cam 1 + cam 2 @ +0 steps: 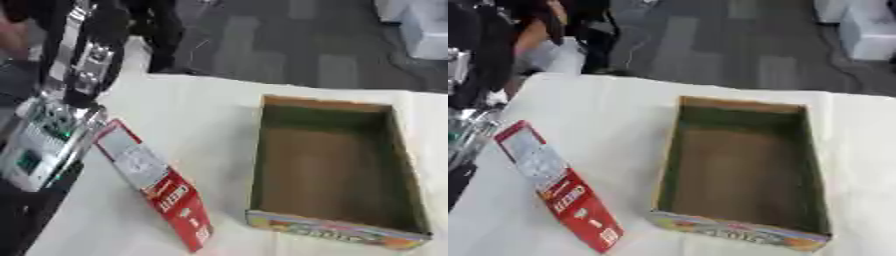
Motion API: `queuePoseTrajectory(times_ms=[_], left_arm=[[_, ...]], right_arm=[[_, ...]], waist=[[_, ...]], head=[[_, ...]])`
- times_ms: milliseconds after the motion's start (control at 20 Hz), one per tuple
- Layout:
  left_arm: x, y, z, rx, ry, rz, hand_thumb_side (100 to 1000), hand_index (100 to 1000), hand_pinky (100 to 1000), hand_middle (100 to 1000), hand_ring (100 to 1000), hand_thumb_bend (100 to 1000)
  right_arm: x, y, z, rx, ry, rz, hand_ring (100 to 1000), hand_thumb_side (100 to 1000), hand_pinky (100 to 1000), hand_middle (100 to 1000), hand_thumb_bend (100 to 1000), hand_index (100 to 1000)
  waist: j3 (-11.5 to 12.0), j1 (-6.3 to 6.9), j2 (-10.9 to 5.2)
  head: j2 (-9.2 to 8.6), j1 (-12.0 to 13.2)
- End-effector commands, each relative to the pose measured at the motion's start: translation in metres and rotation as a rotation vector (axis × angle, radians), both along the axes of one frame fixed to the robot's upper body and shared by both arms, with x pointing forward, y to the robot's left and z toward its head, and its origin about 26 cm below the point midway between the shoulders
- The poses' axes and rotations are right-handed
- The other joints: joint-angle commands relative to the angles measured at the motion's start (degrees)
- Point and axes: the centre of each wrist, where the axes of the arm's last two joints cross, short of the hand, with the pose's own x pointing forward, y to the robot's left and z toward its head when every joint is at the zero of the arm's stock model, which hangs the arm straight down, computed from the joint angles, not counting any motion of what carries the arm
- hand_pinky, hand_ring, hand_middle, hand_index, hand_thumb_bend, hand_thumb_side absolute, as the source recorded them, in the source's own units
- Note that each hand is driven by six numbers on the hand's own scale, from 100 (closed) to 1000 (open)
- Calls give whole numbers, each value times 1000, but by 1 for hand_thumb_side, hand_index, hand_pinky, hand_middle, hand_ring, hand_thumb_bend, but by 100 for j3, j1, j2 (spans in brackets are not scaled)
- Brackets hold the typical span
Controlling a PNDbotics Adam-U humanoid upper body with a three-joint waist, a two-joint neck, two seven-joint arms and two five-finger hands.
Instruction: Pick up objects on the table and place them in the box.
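A flat red carton [157, 190] with a pale label lies slanted on the white table [192, 115], left of the box. Its upper end lies below my raised left hand [48, 137], a silver and black shape with green parts at the left edge of the view. The hand does not hold the carton. An open cardboard box [337, 231] with a colourful front wall stands at the right. Its brown floor shows bare. My right hand shows in neither view.
The table's left edge runs close beside my left arm [87, 55]. Beyond the far edge is dark floor, with black legs [162, 35] at the upper left and a white block [424, 30] at the upper right.
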Motion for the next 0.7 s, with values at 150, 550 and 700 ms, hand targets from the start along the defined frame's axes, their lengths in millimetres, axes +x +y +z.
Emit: queuePoseTrajectory(times_ms=[150, 550, 700], left_arm=[[-3, -2, 7, 18, -25, -4, 818, 694, 333, 568, 459, 248], [1, -1, 12, 452, 60, 63, 497, 760, 532, 678, 616, 585], [3, 0, 17, 732, 99, 84, 422, 795, 609, 726, 697, 660]], right_arm=[[-2, -2, 7, -11, -20, -1, 511, 795, 352, 586, 100, 681], [1, -4, 5, -21, -1, -4, 512, 792, 352, 585, 100, 679], [2, -5, 4, -23, 4, -3, 512, 791, 352, 585, 100, 678]], waist=[[-24, -14, -112], [-40, 8, -169], [-44, 24, -175]], head=[[-316, -261], [201, -134], [357, -78]])
